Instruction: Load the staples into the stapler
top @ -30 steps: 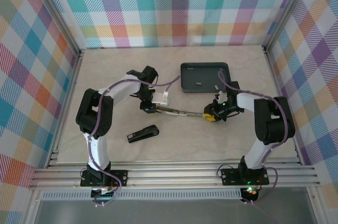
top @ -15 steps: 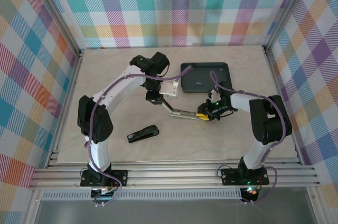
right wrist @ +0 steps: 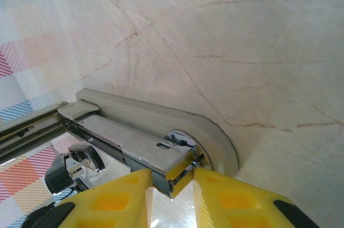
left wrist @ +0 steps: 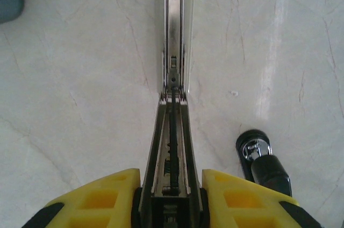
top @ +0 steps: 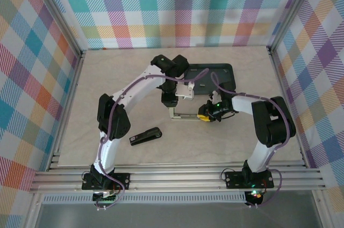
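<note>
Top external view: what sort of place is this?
Probably a robot lab test cell: aluminium-profile frame, plaid cloth walls, left arm and right arm bolted at a marble-look table's near edge.

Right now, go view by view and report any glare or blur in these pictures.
Top external: even light, only soft shadows on the table, nothing washed out. Left wrist: a pale glare streak runs down the table; the left fingers at the bottom are soft. Right wrist: the right fingers blur up close, while the stapler is sharp.
</note>
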Robot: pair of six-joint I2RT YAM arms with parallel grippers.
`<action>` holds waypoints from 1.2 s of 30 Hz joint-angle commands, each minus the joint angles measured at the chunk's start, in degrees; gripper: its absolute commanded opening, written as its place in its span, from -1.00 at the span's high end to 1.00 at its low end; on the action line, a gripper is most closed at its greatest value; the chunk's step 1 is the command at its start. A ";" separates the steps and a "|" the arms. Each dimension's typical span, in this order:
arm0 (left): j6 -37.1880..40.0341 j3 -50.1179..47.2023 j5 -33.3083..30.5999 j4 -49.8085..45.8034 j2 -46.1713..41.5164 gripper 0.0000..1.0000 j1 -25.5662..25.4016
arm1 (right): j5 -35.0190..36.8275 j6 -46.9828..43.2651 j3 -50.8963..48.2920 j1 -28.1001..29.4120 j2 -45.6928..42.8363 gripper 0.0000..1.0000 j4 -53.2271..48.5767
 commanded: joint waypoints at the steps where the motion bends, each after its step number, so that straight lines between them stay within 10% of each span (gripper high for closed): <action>1: -6.20 1.51 6.32 8.67 1.85 0.47 -2.26 | -2.67 1.89 -1.49 1.48 1.80 0.47 4.24; 26: -12.09 2.25 11.15 18.72 13.86 0.51 -6.34 | -4.09 3.38 -10.06 -2.03 -8.75 0.20 6.62; 36: -21.43 4.80 13.82 20.55 11.95 -0.11 -5.90 | 0.37 -0.02 -9.59 -5.14 -17.44 0.17 -4.52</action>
